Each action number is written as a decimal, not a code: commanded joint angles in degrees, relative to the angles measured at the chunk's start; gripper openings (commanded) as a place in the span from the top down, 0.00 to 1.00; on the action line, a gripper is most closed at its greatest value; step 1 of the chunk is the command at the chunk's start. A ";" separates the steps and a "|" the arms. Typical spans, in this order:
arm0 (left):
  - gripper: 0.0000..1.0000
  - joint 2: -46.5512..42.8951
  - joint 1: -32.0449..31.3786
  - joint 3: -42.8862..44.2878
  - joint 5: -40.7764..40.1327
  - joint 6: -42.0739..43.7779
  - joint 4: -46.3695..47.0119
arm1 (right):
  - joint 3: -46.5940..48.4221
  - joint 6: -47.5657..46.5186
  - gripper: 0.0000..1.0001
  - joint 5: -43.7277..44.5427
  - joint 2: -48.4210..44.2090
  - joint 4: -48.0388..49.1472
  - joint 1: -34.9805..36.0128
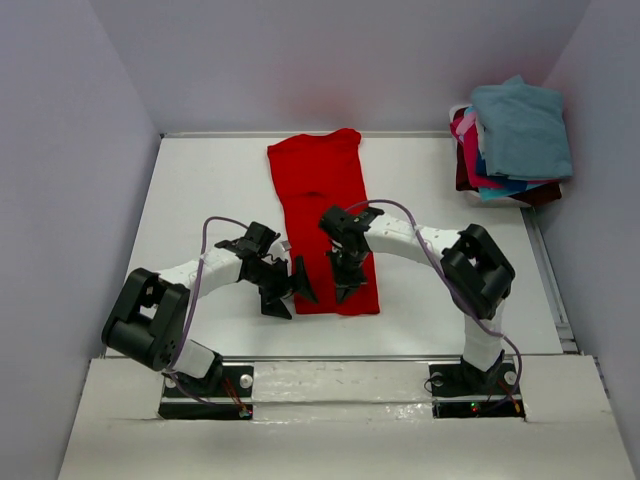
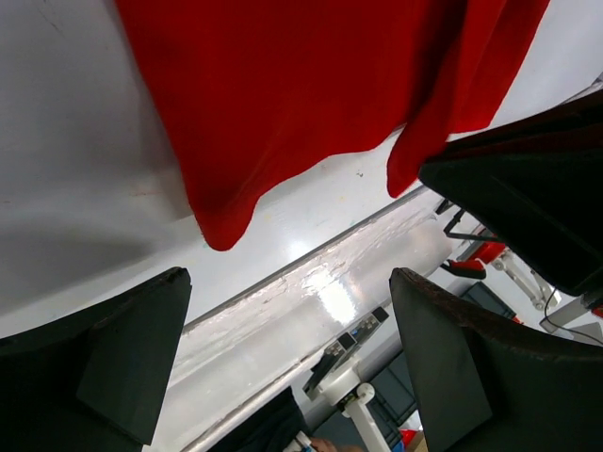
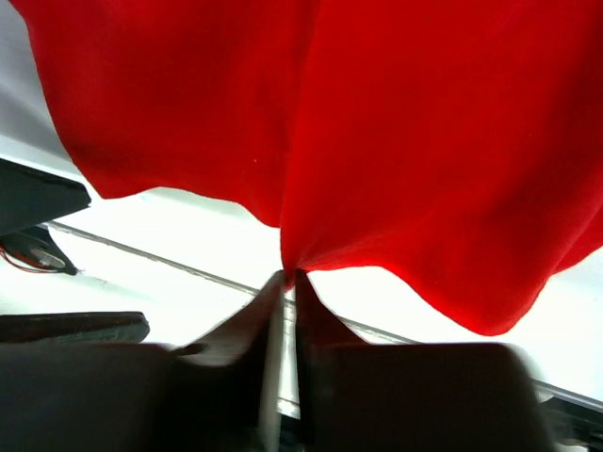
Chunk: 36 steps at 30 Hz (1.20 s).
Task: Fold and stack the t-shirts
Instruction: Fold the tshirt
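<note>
The red t-shirt [image 1: 318, 195] is lying in the middle of the white table [image 1: 200, 200] as a long, narrow strip, running from the far edge toward the arms. It is looking plain and bright, with soft creases along its length. In the left wrist view its near hem [image 2: 283, 85] is hanging in loose, drooping corners, and it seems to be riding slightly off the tabletop, though the angle is making that hard to judge. At the far right corner the other t-shirts [image 1: 510, 150] are sitting in a loose pile: a teal-blue one [image 1: 522, 125] is lying on top, with pink [image 1: 466, 140], blue [image 1: 500, 187] and dark maroon [image 1: 462, 180] edges peeking out underneath.

The left arm is reaching in from the near left, elbow bent, with the left gripper [image 1: 290, 297] hovering just beside the shirt's near left corner, its jaws spread wide and holding nothing. The right arm is arching over from the near right, and the right gripper [image 1: 345, 290] is pointing down at the near hem, its fingers [image 3: 268, 311] pressed together and pinching a gathered bit of red cloth.
</note>
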 commanded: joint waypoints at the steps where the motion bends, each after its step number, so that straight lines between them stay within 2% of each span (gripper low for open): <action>1: 0.01 -0.74 -0.33 -0.48 1.71 0.96 -0.17 | 1.06 -0.34 0.76 0.23 0.46 -0.56 0.61; 2: 0.01 -0.74 -0.33 -0.48 1.71 1.05 -0.17 | 0.88 -0.34 0.70 0.32 0.46 -0.56 0.61; 3: 0.01 -0.74 -0.33 -0.57 1.71 1.05 -0.17 | 0.70 -0.42 0.59 0.41 0.29 -0.38 1.14; 6: 0.01 -0.56 -0.33 -0.66 1.80 1.22 -0.17 | 0.26 -0.86 0.47 0.14 -0.24 0.15 1.14; 10: 0.01 -0.21 -0.33 -0.57 1.71 1.31 0.00 | 0.44 -0.87 0.46 -0.56 -0.77 0.68 1.14; 13: 0.01 -0.12 -0.33 -0.48 1.71 1.49 -0.08 | 0.26 -0.16 0.45 2.06 -1.21 -0.46 1.14; 24: 0.01 0.40 -0.33 -1.62 2.15 1.31 0.97 | -11.94 5.99 0.41 6.03 -10.43 4.54 -0.97; 29: 0.01 1.37 -0.33 -1.54 1.98 2.01 1.15 | -14.76 8.54 0.41 8.05 -15.44 7.26 -2.11; 36: 0.01 3.04 -0.33 1.44 0.48 3.59 0.01 | -17.48 9.86 0.40 7.62 -17.03 10.25 -3.43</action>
